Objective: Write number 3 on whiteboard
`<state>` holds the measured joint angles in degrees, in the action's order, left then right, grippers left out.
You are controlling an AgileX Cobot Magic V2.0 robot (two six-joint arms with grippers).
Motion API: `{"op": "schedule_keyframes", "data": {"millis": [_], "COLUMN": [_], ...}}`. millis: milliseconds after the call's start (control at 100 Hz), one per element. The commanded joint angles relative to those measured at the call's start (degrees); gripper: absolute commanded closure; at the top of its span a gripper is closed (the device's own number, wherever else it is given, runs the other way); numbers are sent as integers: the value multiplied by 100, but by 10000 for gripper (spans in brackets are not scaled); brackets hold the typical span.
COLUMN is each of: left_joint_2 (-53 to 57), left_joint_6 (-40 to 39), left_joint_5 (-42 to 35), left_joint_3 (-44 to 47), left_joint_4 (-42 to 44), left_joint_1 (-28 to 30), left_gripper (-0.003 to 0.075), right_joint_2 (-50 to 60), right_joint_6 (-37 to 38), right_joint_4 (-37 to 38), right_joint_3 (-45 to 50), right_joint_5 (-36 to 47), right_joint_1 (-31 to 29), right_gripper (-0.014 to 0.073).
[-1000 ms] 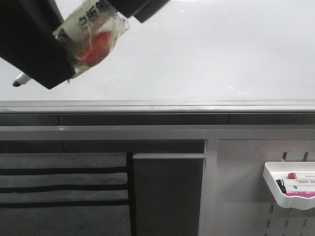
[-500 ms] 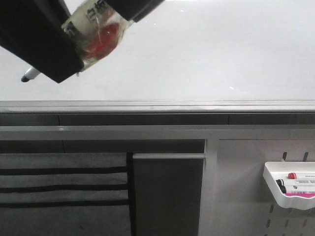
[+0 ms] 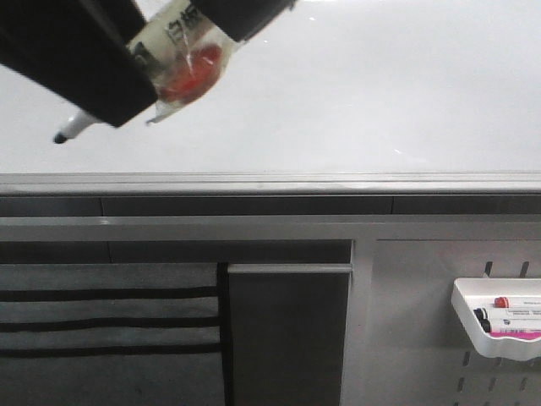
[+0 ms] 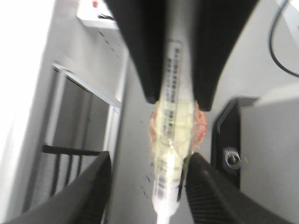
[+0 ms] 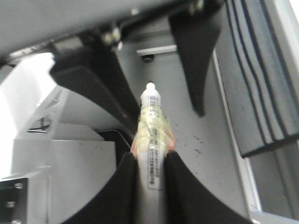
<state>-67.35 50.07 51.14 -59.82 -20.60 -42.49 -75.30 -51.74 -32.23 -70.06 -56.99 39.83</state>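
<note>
The right pincer (image 5: 149,158) is closed tight on a long white marker pen with clear tape and a red lump wrapped round its middle (image 3: 182,63). The left pincer (image 4: 149,161) is at the pen too. Its two black fingers stand on either side of the pen's front end, and I cannot tell if one of them touches it.

A second ago the pen's black tip (image 3: 61,136) was nearer the left edge of the front view. Now the tip, the pen and both pincers have slid a bit to the right. The tip has also come further out from behind the black finger, so more of the pen's white neck shows.

The tip points down and to the left, over the big shiny white whiteboard (image 3: 380,93). I cannot tell if it touches the board. The move left no black line behind it (not even a dot that I can see), so the number 3 is not on the board yet. I think the pen is just being carried to a starting spot and all the writing is still to do.

Below the board runs its grey metal edge rail (image 3: 338,182). Well apart, at the lower right, a small white tray holding spare pens (image 3: 507,348) hangs on a grey panel.
</note>
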Motion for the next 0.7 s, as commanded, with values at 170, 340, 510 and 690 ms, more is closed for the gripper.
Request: {"op": "schedule_keyframes", "data": {"millis": [170, 340, 510, 690], "left_joint_2": [896, 1430, 1860, 1925], "left_joint_6": [-726, -887, -1443, -1436], "left_joint_5": [-663, -772, -1362, -1731], "left_joint_3": [-123, 422, 1102, 1510], "left_joint_4": [-226, -607, -1250, -1536], "left_joint_1": [990, 1910, 2842, 3334], "left_gripper": [311, 311, 312, 312], "right_joint_2": [699, 1119, 1287, 1013], "right_joint_6": [917, 1669, 1702, 1702], "right_joint_4": [513, 423, -132, -557], "right_joint_3": [-63, 662, 1201, 1003], "right_joint_5": [519, 1238, 1825, 1919], "right_joint_1": [-744, -1874, -2373, -2360], "right_gripper": [585, 585, 585, 585]}}
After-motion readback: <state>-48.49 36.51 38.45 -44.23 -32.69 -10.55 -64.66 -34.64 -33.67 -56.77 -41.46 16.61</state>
